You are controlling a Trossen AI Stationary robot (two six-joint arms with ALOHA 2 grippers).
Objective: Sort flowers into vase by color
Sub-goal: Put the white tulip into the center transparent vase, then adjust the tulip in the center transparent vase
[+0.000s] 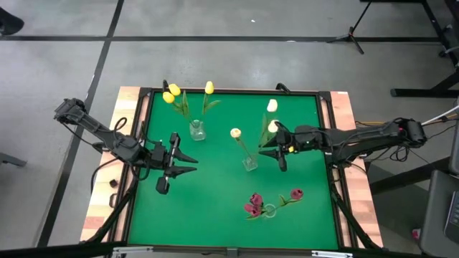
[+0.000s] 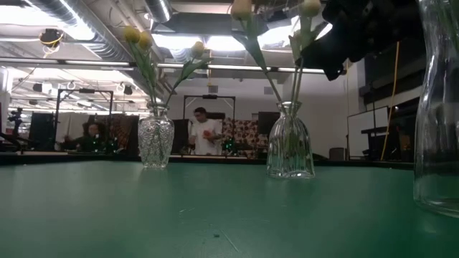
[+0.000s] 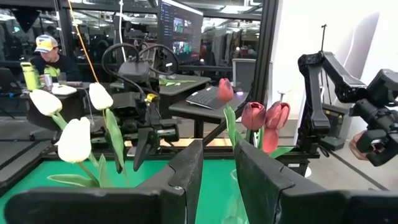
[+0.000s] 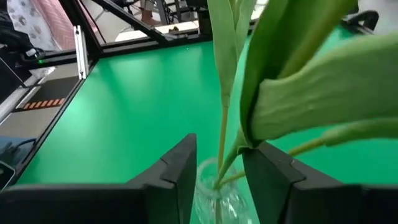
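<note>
Overhead, cream-white tulips [image 1: 272, 106] upright in center vase [image 1: 249, 163], right claw [image 1: 271, 152] released beside stems, left claw [image 1: 188, 163] parted.

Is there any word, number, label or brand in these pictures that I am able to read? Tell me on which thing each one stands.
None can be read.
The monitor in the room behind the table shows lit content, too small to read.
The three glass vases, the flowers and the green table show no lettering.
Both arms show no readable marking.
</note>
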